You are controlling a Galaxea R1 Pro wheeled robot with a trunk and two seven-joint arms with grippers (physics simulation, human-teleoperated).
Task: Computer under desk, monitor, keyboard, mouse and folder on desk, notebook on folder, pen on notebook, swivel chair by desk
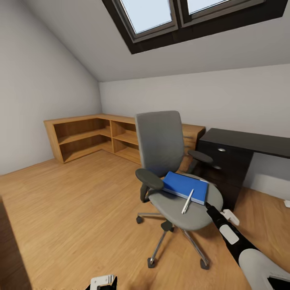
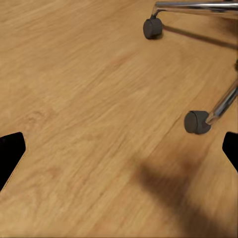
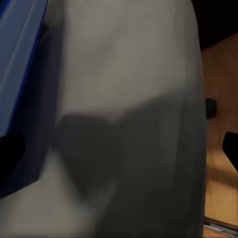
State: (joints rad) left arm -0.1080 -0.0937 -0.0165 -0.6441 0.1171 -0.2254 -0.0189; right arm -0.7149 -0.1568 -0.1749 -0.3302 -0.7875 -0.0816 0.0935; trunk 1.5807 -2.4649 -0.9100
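Right gripper (image 1: 209,206) held at the near right edge of the swivel chair (image 1: 169,161) seat, fingers seen spread apart, blue folder (image 1: 186,187) lying on the seat, pen (image 1: 187,201) laid across its near edge, black desk (image 1: 245,155) just beyond on the right, left gripper (image 2: 119,148) spread open over the wood floor (image 2: 74,99).

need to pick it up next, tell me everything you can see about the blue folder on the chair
The folder is a flat, bright blue rectangle with a thin pale edge, lying closed on the swivel chair's grey seat, toward the backrest and turned at an angle. A slim pale pen rests partly on its front edge. The right gripper is at the seat's edge just beside it.
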